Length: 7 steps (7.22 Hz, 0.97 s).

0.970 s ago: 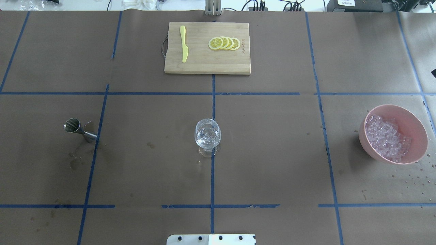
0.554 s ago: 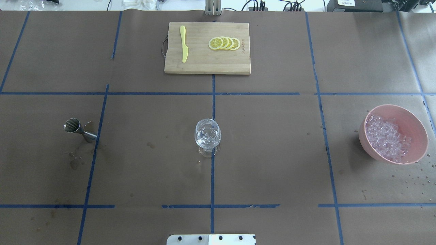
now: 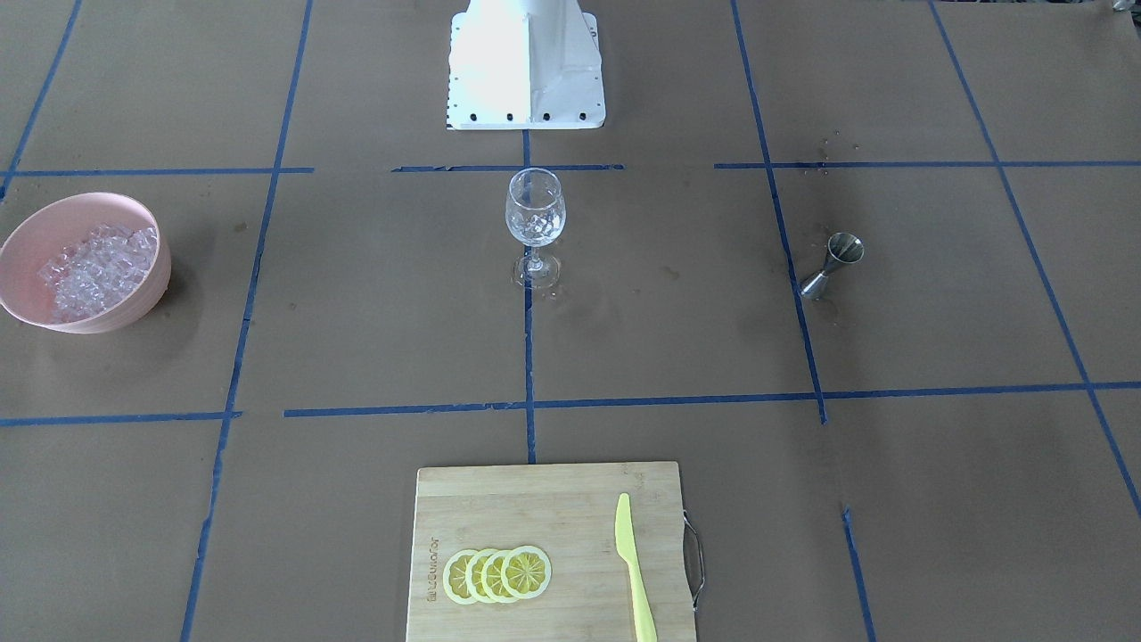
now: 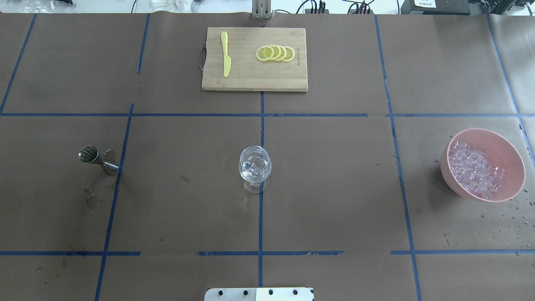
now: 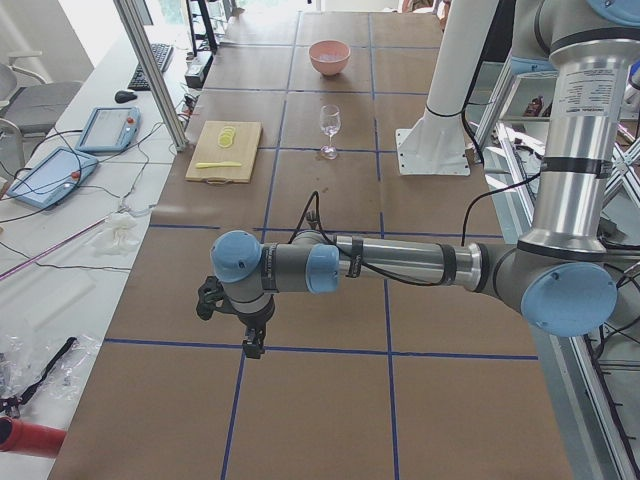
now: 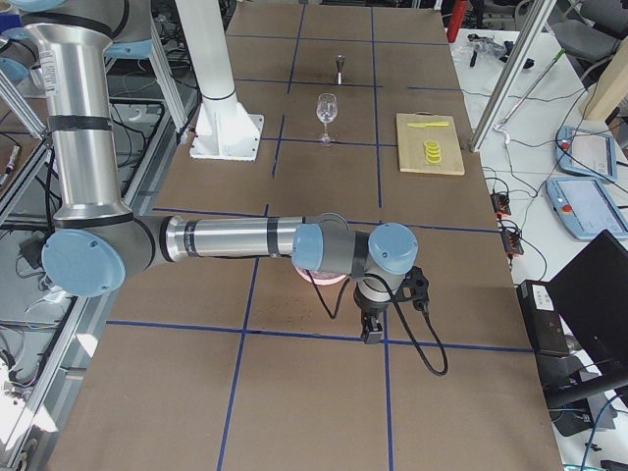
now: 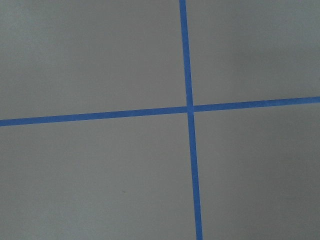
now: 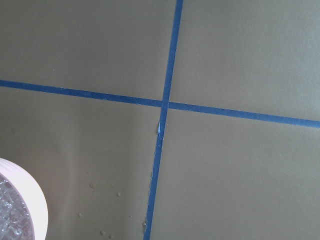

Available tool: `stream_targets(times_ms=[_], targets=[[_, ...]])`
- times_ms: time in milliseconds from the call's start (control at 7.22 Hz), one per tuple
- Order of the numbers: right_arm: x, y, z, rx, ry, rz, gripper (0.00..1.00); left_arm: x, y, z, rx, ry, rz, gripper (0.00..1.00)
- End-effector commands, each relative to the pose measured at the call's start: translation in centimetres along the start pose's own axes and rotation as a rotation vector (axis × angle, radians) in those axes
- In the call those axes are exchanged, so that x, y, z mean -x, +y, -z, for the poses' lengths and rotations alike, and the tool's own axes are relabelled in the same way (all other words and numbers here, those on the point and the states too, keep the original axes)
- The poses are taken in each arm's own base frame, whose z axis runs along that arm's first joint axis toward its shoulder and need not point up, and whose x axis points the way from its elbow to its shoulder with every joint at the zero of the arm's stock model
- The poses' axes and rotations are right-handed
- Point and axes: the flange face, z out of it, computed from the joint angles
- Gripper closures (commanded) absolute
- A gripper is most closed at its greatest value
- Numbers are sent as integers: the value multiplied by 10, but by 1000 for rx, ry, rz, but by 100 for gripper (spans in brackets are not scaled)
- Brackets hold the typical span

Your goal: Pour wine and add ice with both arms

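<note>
Engraving (image 3: 434, 568) on cutting board (image 3: 553, 508) unreadable; ice (image 3: 94, 267) in bowl (image 3: 62, 218).

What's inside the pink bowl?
The pink bowl holds a heap of clear ice cubes, piled toward one side. The bowl's bottom beneath the heap is covered, so nothing more can be told.

Left arm (image 5: 400, 262) and right arm (image 6: 226, 238) are silver tubes with pale-blue caps, black cables.

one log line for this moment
left tool: far from glass, state unclear | right tool: near bowl, state unclear | ice: in bowl | jigger: upright
</note>
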Motion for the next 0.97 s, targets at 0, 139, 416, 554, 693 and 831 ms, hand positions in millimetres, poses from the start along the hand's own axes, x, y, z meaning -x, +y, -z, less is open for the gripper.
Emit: stream_targets(times_ms=[0,139,416,554,693,831], targets=[[-8,9,-3,-26,0,-63,0,-1,0,0,0,2,-2,0],[-8,8,-3,-33,1,-62,0,-1,0,0,0,2,-2,0],[-4,3,1,-44,1,-92,0,-2,-1,0,0,2,-4,0],[-3,2,2,-47,1,-90,0,-2,-1,0,-1,1,-4,0],[-1,1,4,-50,0,-87,0,-2,-1,0,-1,1,-4,0],[-1,1,4,-51,0,-88,0,-2,-1,0,-1,1,-4,0]])
